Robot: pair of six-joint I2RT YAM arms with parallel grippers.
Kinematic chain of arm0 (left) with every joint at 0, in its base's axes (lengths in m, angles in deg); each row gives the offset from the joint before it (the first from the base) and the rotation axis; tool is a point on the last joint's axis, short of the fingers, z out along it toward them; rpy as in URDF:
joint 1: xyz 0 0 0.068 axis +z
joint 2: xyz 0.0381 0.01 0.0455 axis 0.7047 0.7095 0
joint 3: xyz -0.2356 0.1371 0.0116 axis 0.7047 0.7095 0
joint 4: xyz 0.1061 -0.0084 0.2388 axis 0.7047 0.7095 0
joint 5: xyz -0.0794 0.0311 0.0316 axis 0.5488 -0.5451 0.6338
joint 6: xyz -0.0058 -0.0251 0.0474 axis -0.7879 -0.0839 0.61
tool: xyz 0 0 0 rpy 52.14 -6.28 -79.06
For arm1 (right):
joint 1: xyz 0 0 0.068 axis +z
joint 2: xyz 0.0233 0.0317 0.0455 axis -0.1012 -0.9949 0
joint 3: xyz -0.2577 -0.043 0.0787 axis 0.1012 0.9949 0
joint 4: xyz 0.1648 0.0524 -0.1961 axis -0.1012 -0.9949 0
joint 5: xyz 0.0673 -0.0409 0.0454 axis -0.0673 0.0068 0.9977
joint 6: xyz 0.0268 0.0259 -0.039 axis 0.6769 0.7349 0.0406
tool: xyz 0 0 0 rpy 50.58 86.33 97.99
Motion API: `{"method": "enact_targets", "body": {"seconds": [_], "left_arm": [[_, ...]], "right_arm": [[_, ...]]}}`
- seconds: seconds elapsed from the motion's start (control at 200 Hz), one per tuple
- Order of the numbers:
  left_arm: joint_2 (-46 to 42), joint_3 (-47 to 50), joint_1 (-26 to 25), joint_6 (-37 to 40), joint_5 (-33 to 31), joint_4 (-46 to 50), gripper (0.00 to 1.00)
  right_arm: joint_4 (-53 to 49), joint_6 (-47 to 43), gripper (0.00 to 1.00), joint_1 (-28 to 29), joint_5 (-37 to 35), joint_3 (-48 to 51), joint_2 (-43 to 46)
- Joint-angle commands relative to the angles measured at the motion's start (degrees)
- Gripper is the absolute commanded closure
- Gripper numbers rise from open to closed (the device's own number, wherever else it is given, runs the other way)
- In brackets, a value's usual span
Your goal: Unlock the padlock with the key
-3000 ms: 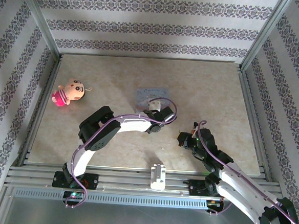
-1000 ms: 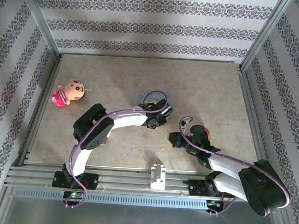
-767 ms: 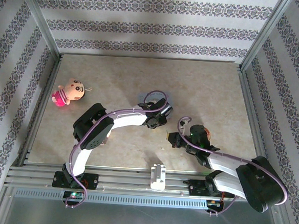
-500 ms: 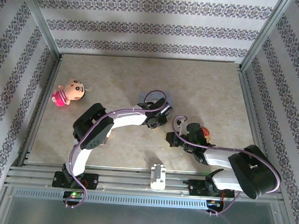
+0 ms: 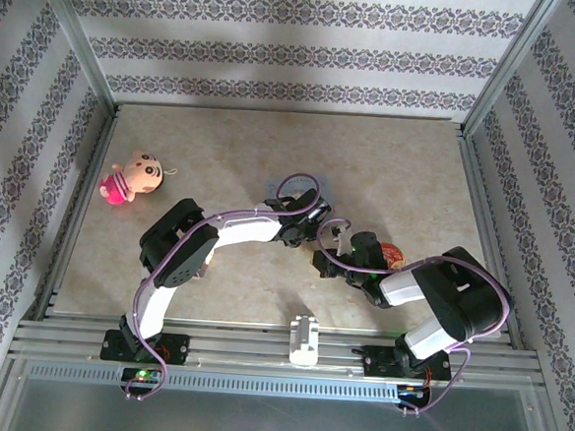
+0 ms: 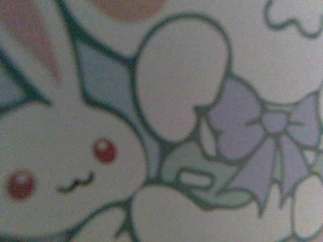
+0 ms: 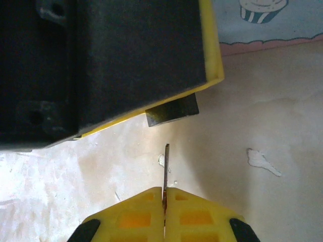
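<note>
Right wrist: left tool (image 7: 161, 96) covers, apparently, padlock (image 7: 172, 112) ahead of key (image 7: 166, 169); printed mat beyond.

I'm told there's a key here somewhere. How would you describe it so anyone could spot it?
On the beige table, find the right arm's end effector, its yellow fingertips shut together near the table's middle. The key is the thin metal sliver sticking out from between those tips; unlike the small dark block just ahead, it is blade-thin.
</note>
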Motion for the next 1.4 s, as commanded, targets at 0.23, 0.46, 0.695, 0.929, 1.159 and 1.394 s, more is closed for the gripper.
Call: {"method": "enact_targets", "body": {"seconds": [0.23,0.46,0.695,0.929,1.159,1.394], "left_arm": [[-1.60,1.19,0.59,-0.93,1.04,-0.95,0.98],[-1.41,1.06,0.56,-0.99,1.54,-1.03,0.98],[-1.32,1.06,0.60,-0.99,2.11,-1.28,0.98],[-1.38,1.06,0.57,-0.94,2.77,-1.47,0.99],[-1.84,1.70,0.55,-1.04,3.30,-1.99,0.99],[-2.20,2.28,0.55,-1.55,3.91,-2.44,0.99]], "right_arm": [[4.19,-1.65,1.00,0.56,-1.67,-0.05,0.19],[4.14,-1.92,1.00,0.47,-2.33,-0.40,0.17],[4.85,-2.15,1.00,0.30,-1.70,-0.76,-0.14],[5.72,-2.27,1.00,-0.14,-0.21,-1.28,-0.22],[8.04,-1.70,1.00,-2.00,3.72,-1.73,-1.59],[12.95,-0.22,1.00,-4.07,9.53,-2.68,-4.62]]}}
